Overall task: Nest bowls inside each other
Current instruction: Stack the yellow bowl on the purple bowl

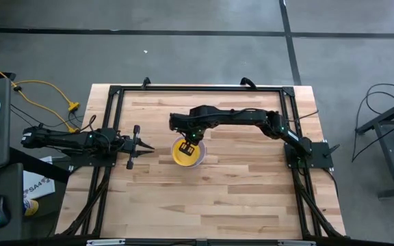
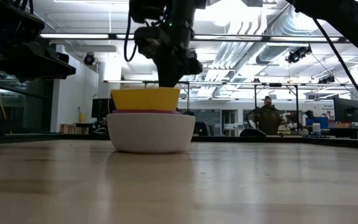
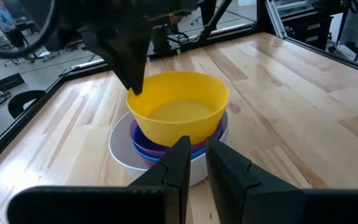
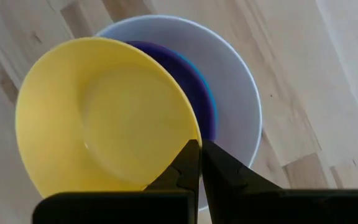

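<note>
Yellow bowl [image 3: 179, 112] sits atop the stack in the white bowl [image 3: 120, 152], mid-surface. Looks light, stiff, slick plastic; the thin rim is the hold. Right gripper [image 4: 200, 149] pinches that rim; left gripper [image 3: 194, 158], jaws slightly parted, empty.

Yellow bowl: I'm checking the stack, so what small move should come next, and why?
Probably open the right gripper and lift away: it pinches the rim of the yellow bowl, which already sits on the purple and blue bowls inside the white bowl.
</note>
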